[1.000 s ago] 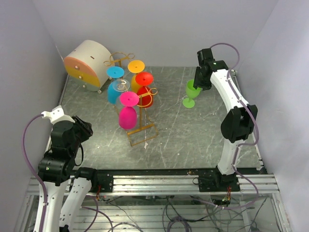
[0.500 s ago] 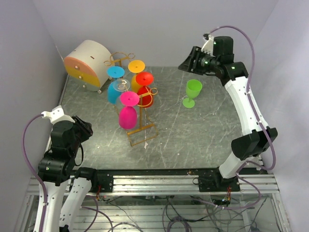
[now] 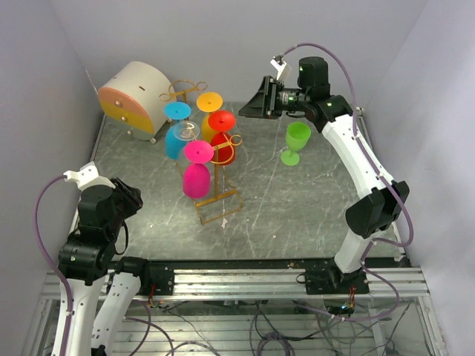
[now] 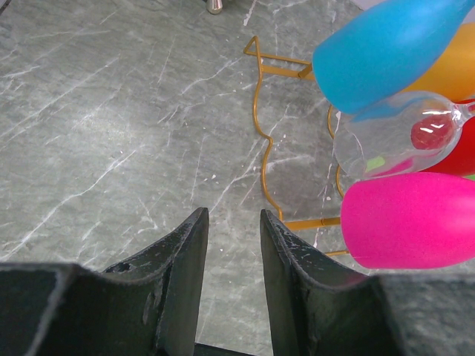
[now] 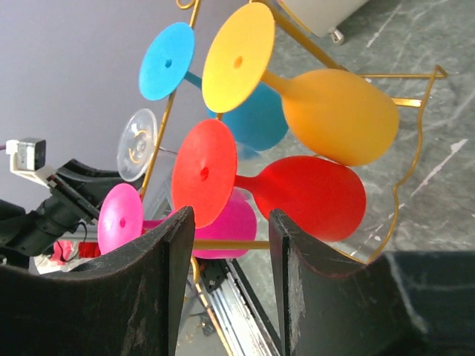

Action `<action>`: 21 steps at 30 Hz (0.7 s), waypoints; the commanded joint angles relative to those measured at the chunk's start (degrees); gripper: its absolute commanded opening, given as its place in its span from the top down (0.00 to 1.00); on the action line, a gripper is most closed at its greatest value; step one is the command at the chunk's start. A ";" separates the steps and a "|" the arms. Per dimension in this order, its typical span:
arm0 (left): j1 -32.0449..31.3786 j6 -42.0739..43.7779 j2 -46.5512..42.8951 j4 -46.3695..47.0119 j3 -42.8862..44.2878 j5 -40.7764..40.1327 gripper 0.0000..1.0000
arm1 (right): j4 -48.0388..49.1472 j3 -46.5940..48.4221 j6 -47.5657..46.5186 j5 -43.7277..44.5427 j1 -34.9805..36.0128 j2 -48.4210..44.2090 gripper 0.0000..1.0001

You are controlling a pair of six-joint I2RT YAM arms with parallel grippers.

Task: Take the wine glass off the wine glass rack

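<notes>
Green wine glass [image 3: 296,139] stands on the counter [image 3: 312,208] right of the wine glass rack [image 3: 216,182], and the right end effector [image 3: 257,107], open and empty, has swung away toward the rack's red glass [image 3: 222,122].

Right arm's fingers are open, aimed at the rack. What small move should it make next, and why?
Probably ease the right gripper forward toward the red glass: its jaws are open and empty, and that glass hangs nearest on the rack.
</notes>
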 commanded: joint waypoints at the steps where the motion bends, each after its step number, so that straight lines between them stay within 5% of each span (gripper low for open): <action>1: 0.15 0.69 -0.05 1.93 -0.18 0.00 0.55 | 3.84 0.79 1.86 -3.02 1.23 0.96 0.56; 12: 0.15 0.69 -0.14 2.01 -0.17 0.01 0.55 | 4.08 0.52 1.38 -0.78 4.10 3.08 0.61; 21: 0.10 0.69 -0.22 2.02 -0.14 -0.05 0.55 | 4.24 0.40 1.91 0.81 4.30 2.40 0.93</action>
